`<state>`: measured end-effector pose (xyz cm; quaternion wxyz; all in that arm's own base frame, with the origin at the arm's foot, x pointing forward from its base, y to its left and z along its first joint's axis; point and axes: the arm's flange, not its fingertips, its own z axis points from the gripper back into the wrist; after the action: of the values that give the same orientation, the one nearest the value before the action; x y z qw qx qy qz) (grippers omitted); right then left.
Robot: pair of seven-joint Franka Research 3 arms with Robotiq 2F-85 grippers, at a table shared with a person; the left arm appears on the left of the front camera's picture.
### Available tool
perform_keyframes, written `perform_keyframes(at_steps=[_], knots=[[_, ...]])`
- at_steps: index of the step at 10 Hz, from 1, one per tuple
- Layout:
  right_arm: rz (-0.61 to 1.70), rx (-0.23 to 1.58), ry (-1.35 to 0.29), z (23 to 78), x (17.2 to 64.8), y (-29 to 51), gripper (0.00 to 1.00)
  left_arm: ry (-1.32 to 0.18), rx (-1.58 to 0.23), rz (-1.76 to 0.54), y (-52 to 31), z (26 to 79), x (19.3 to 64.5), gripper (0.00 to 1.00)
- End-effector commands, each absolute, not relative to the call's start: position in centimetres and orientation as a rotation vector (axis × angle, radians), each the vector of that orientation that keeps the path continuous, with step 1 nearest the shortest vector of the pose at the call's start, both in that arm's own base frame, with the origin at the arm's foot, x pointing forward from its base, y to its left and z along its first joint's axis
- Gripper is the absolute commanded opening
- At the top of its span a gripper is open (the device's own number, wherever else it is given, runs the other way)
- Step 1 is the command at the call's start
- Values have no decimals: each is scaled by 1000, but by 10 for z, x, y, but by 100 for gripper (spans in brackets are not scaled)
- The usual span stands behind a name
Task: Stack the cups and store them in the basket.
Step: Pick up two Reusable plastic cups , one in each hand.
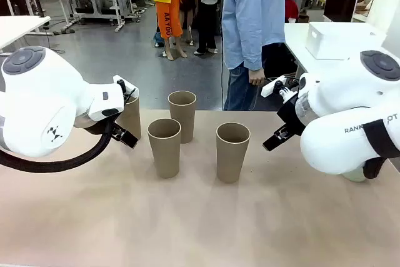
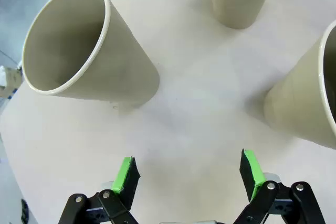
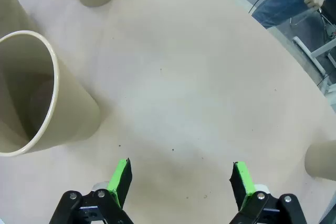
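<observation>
Gaping wide, both jaws in wrist views; front view: upright cups (image 1: pixel 164 147).

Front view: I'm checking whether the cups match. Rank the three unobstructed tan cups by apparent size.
Largest: near-right cup and near-left cup, which look alike, so they tie.
Smallest: far cup, though it stands farther from the camera, so its true size is unsure.

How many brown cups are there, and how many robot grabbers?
Brown cups: 4 (one is half hidden behind the left arm)
Grippers: 2, the left gripper and the right gripper, both open
Total: 6
A pale thing under the right arm is too hidden to name.
</observation>
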<state>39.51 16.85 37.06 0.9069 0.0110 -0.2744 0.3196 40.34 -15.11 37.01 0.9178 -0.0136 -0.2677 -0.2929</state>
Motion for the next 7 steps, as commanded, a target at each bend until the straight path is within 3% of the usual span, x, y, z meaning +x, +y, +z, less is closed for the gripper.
perform_keyframes(at_steps=[1,7], knots=[[660,23,-566,371,395,168,100,-551,-28,-602,-151,370,403,100],[660,23,-566,371,395,168,100,-551,-28,-602,-151,370,403,100]])
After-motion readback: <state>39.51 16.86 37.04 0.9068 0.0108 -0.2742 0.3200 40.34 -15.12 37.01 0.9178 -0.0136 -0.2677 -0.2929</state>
